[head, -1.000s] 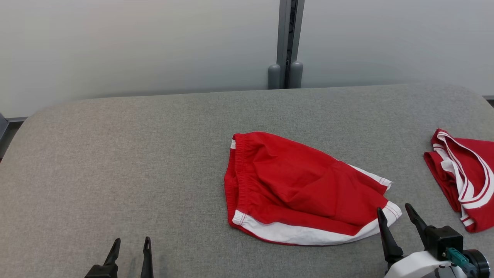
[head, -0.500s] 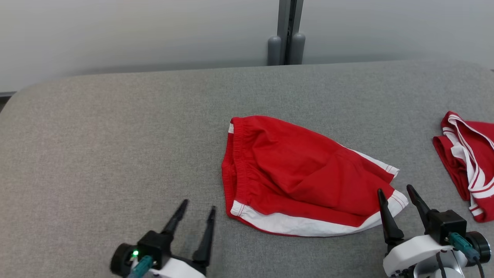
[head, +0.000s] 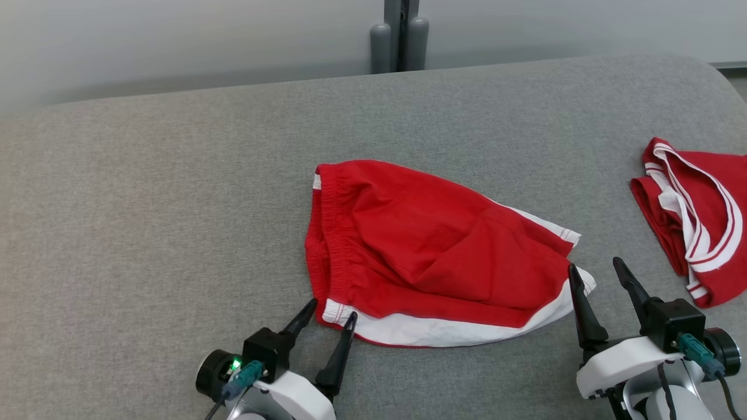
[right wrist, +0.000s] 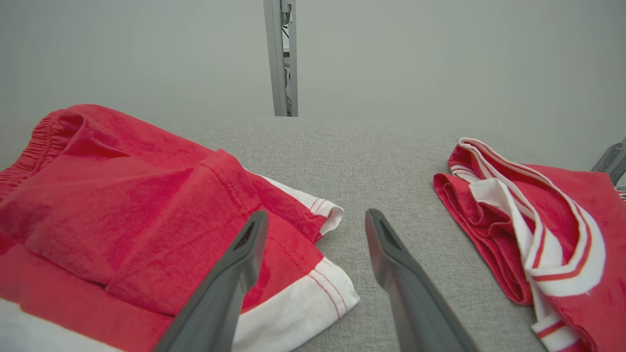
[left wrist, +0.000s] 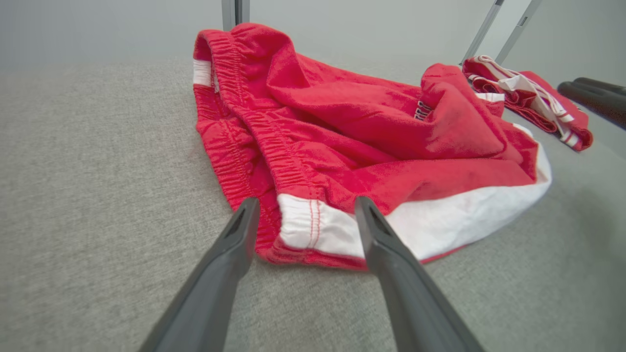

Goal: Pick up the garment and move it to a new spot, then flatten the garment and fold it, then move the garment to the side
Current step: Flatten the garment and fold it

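The grey desk takes most of the head view, and it is bare on its whole left half and along the top. The red shorts lie a little right of the centre, with the long axis going from the waistband at the left to the leg hems at the lower right. A second red garment lies at the right edge, apart from the shorts, so that side has less free room. Both jaws are spread and hold nothing. The left jaws, at the lower left, stand either side of the white near corner. The right jaws, at the lower right, have one finger over the hem corner. I judge that each arm is near its own corner.
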Motion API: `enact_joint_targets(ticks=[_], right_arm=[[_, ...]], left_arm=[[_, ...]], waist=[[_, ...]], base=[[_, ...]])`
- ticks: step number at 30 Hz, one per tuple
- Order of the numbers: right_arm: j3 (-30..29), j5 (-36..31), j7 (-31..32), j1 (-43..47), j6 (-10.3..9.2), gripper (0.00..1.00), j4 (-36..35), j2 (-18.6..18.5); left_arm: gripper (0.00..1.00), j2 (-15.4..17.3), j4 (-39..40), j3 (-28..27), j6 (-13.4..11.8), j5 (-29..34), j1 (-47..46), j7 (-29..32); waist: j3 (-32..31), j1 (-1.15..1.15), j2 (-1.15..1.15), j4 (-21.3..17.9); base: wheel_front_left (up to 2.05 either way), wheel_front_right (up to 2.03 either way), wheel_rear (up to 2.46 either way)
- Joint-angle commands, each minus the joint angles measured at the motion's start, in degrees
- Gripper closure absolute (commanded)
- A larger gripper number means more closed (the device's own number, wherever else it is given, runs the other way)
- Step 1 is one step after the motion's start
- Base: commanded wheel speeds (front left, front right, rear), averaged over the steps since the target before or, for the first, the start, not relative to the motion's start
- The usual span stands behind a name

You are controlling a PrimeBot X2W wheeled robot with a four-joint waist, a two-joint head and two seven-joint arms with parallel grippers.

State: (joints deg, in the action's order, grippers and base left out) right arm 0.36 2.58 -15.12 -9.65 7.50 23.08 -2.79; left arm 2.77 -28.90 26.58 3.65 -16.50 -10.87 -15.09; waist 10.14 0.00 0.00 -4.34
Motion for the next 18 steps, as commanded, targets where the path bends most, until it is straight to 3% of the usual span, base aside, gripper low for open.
enact_joint_targets(ticks=[1, 6, 7, 8, 10, 13, 18], right_arm=[[0.0, 0.0, 0.0, -0.5, -0.02, 0.00, -0.3, -0.3], [0.1, 0.5, 0.0, -0.5, -0.02, 0.00, -0.2, -0.3], [0.1, 0.5, 0.0, -0.4, -0.02, 0.00, -0.2, -0.3], [0.1, 0.5, 0.0, -0.5, -0.02, 0.00, -0.2, -0.3], [0.0, 0.6, 0.0, -0.5, -0.02, 0.00, -0.3, -0.3], [-0.2, 0.7, 0.0, -0.5, -0.02, 0.00, -0.4, -0.3], [-0.6, 0.9, 0.0, -0.2, -0.02, 0.00, -0.4, -0.3]], left_arm=[[0.00, 0.3, -0.9, -0.6, 0.0, -0.6, -1.7, -0.1], [0.00, 0.3, -4.0, -0.7, 0.9, -2.0, -3.1, -0.1], [0.04, 0.3, -4.5, -0.7, 0.9, -2.2, -3.3, -0.1], [0.22, 0.3, -4.7, -0.7, 1.0, -2.5, -3.5, -0.1], [1.00, 0.3, -5.0, -0.6, 1.2, -2.7, -3.7, -0.1], [1.00, 0.3, -4.5, -1.0, 1.0, -2.8, -3.9, -0.1], [1.00, 0.4, -1.9, -5.0, -1.4, -2.6, -3.3, -0.1]], waist=[[0.6, 0.00, 0.00, -0.7], [1.0, 0.00, 0.00, -1.7], [1.0, 0.00, 0.00, -1.8], [1.1, 0.00, 0.00, -2.0], [1.2, 0.00, 0.00, -2.1], [1.1, 0.00, 0.00, -2.0], [0.6, 0.00, 0.00, -0.9]], base=[[0.00, 0.00, 0.00], [0.00, 0.00, 0.00], [0.00, 0.00, 0.00], [0.00, 0.00, 0.00], [0.00, 0.00, 0.00], [0.00, 0.00, 0.00], [0.00, 0.00, 0.00]])
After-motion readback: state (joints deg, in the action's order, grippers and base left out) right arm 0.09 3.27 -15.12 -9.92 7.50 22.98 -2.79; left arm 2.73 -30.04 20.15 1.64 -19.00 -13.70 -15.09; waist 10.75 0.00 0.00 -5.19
